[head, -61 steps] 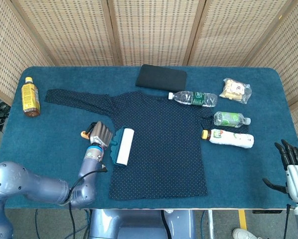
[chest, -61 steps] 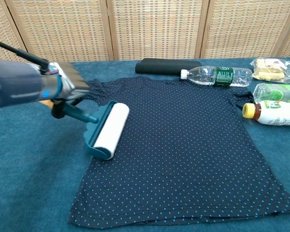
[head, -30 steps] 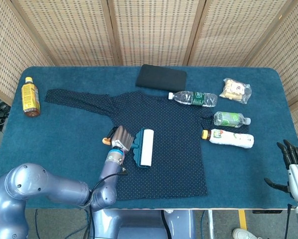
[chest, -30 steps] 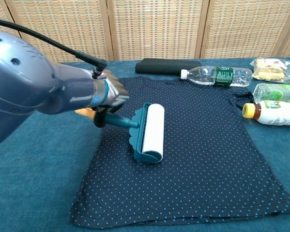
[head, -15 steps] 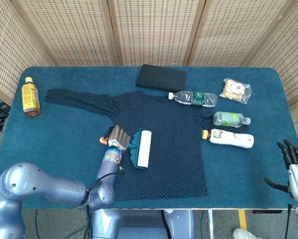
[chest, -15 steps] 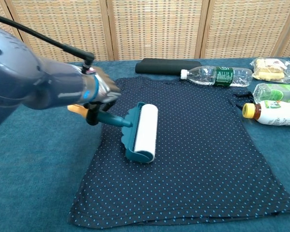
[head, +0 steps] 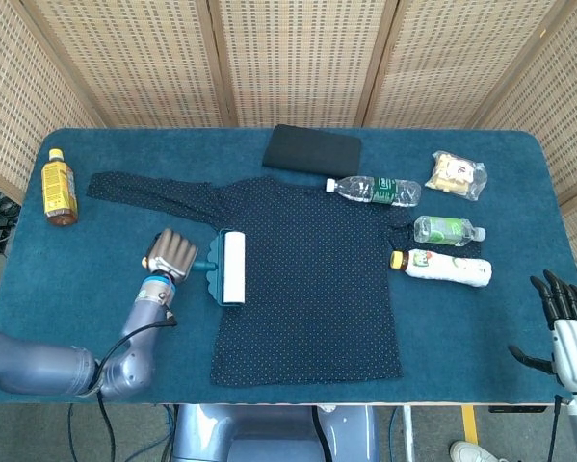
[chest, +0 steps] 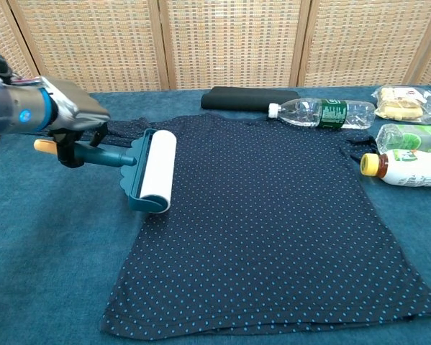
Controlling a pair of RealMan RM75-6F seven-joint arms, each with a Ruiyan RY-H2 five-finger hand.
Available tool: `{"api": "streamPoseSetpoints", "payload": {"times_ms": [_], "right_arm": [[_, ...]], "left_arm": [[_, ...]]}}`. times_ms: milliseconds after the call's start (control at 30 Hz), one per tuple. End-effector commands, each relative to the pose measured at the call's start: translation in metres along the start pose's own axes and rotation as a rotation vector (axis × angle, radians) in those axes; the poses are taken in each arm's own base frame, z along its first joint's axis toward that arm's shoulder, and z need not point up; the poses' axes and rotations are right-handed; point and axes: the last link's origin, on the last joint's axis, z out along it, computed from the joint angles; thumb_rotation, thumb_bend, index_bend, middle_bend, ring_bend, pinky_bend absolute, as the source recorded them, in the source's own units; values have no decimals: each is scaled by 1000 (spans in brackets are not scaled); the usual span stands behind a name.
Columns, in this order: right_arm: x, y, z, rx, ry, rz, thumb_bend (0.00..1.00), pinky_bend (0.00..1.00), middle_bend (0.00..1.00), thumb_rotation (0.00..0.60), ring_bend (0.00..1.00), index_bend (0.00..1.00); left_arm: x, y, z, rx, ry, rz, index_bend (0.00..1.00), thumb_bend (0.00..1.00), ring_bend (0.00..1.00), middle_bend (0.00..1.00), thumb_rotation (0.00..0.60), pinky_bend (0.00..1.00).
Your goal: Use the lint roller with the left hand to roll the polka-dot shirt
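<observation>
Clearly the roller [chest: 154, 170] is light and stiff — best taken by its slim teal handle, where the left hand [chest: 67, 115] is clamped on it now. It sits at the shirt's [chest: 273, 215] left edge, left of centre in the chest view; the thin, soft cloth will likely bunch if pushed hard. Compared with a second ago, the roller has drawn back leftward from mid-shirt to the edge. At the head view's lower right, the right hand [head: 563, 327] waits, fingers apart, holding nothing.

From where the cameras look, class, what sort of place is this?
Probably a staged robot test area, not a home: a table covered in blue cloth, woven screens closing it in, and assorted props such as bottles around a polka-dot shirt.
</observation>
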Motion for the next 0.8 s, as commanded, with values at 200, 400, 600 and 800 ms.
{"api": "streamPoseSetpoints", "payload": {"times_ms": [200, 400, 600, 800], "right_arm": [[-1, -9, -5, 29, 7, -19, 81, 0, 0, 600, 0, 14], [0, -14, -7, 46, 16, -27, 81, 0, 0, 600, 0, 14], [-2, -16, -8, 53, 12, -34, 81, 0, 0, 600, 0, 14], [-3, -15, -8, 50, 6, -37, 80, 0, 0, 600, 0, 14]], "left_arm": [[-48, -44, -20, 8, 62, -167, 858, 728, 620, 749, 600, 564], [-75, -60, -17, 22, 65, -194, 590, 689, 343, 484, 600, 398], [-82, -58, -5, 23, 96, -220, 637, 636, 289, 285, 600, 381], [-85, -47, 7, 15, 136, -248, 654, 635, 307, 313, 600, 385]]}}
